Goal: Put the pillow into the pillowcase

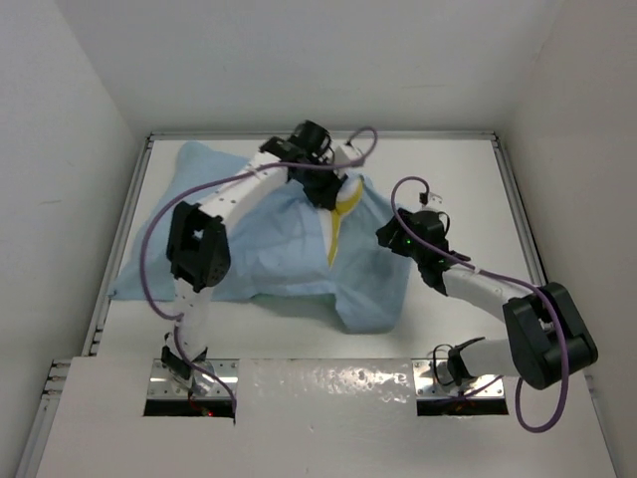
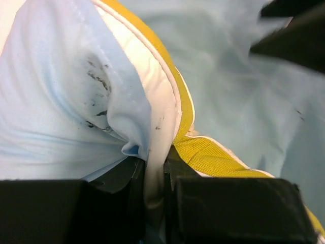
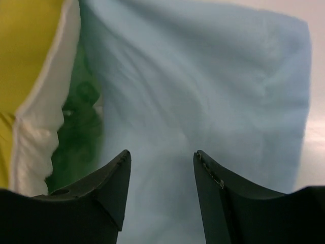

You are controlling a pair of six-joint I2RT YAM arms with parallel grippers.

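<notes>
The light blue pillowcase (image 1: 269, 239) lies spread across the table. The pillow is inside it, and only a yellow and white strip of the pillow (image 1: 336, 231) shows through the opening slit. My left gripper (image 1: 323, 189) is partway along that slit. In the left wrist view it (image 2: 155, 170) is shut on bunched pillowcase cloth (image 2: 76, 101) and the pillow's white and yellow edge (image 2: 203, 152). My right gripper (image 1: 390, 237) is open and empty. It (image 3: 160, 157) hovers over the pillowcase (image 3: 203, 91), just right of the pillow's edge (image 3: 35, 76) and the green lining (image 3: 81, 132).
The white table (image 1: 458, 179) has raised rails along its left and right sides and white walls around it. The pillowcase's near corner (image 1: 373, 309) hangs toward the arms' bases. Purple cables loop above both arms.
</notes>
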